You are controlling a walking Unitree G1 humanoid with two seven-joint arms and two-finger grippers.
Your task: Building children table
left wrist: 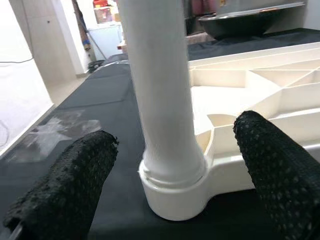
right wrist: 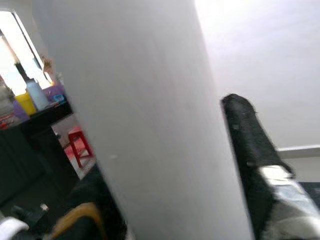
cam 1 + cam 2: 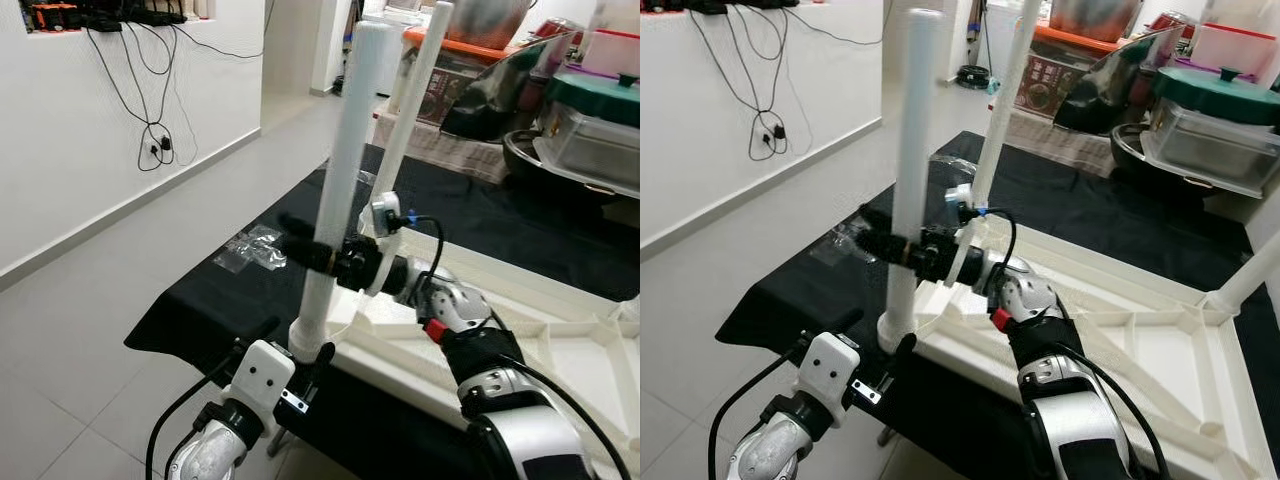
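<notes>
1. Nearest us, our left gripper (image 3: 300, 362) sits low by the near corner of the upside-down white plastic ribbed tabletop (image 3: 560, 340). Its black fingers (image 1: 65, 190) are spread, one on each side of the round corner socket (image 1: 175, 192), touching nothing.
2. A tall white plastic tube leg (image 3: 345, 180) stands upright in that socket, seated to its collar.
3. Just above, our right gripper (image 3: 318, 252) is clenched around the leg at about mid-height, one finger (image 2: 250, 150) pressed to its side.
4. The tabletop lies on a black cloth (image 3: 200, 310) spread over a work table on the pale tiled floor (image 3: 60, 330).
5. Beyond the first leg a second white tube leg (image 3: 415, 100) rises from the far corner, leaning slightly.
6. A crumpled clear plastic wrapper (image 3: 250, 248) lies on the cloth to the left.
7. Farther back, black cables (image 3: 150, 110) hang down the white wall, and a green-lidded clear plastic container (image 3: 1210, 130) sits among clutter on the right.
</notes>
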